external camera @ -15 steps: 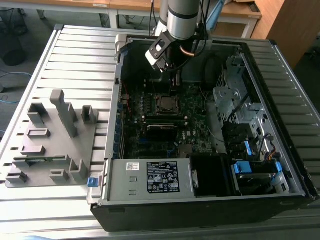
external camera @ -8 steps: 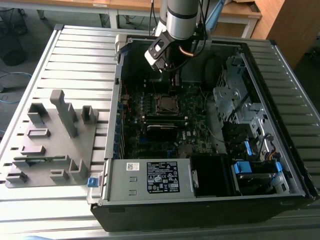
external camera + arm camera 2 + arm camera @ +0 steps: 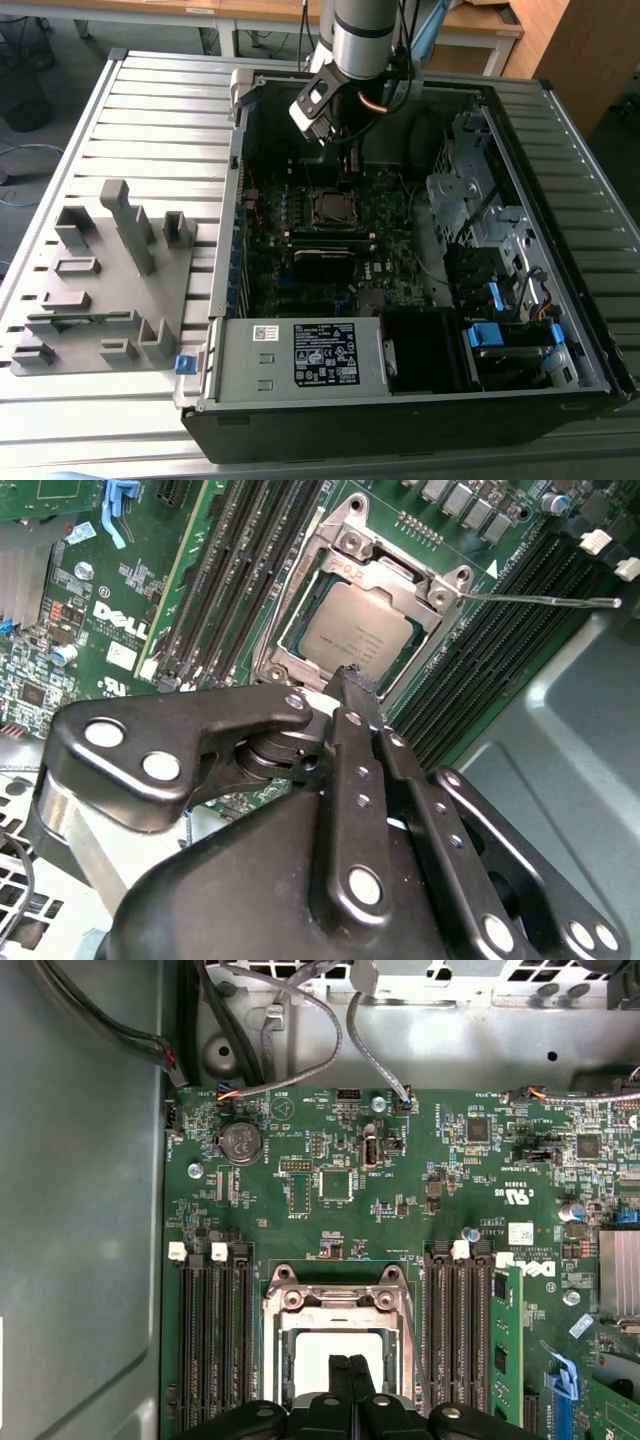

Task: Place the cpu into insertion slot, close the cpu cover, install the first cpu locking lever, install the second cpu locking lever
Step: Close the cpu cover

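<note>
The small, flat, square cpu [image 3: 355,630] with its dull silver metal top sits in the dark-rimmed square insertion slot [image 3: 329,206], just above the exterior view's centre. The thin silvery cpu cover [image 3: 395,572] frames it. The chip is probably light, stiff and fragile, best gripped by its edges. The black gripper [image 3: 352,677] holds nothing: its jaws are pressed together, tip by the cover's edge.

You are watching a rounded silver-grey arm [image 3: 362,35]. Its black gripper [image 3: 352,680] is showing shiny round screws [image 3: 364,885].
</note>
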Motion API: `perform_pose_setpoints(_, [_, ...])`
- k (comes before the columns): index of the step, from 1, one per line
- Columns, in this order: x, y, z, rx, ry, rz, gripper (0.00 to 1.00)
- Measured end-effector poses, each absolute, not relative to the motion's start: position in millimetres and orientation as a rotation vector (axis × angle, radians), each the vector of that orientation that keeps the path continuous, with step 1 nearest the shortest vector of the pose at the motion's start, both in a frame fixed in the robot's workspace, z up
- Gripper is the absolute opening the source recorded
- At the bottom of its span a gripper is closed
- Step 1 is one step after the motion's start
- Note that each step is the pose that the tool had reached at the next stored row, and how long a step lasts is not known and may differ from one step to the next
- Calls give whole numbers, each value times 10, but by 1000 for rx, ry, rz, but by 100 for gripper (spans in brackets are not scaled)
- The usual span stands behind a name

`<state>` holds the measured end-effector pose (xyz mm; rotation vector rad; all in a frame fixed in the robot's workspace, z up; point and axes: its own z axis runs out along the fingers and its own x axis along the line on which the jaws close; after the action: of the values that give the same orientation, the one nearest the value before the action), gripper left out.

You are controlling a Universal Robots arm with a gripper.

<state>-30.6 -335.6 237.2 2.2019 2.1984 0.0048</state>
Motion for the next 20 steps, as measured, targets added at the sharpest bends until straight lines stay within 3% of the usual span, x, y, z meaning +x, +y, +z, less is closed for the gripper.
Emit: perform_pose_setpoints(20, [-306, -3356, 2371, 2030, 2358, 8, 11])
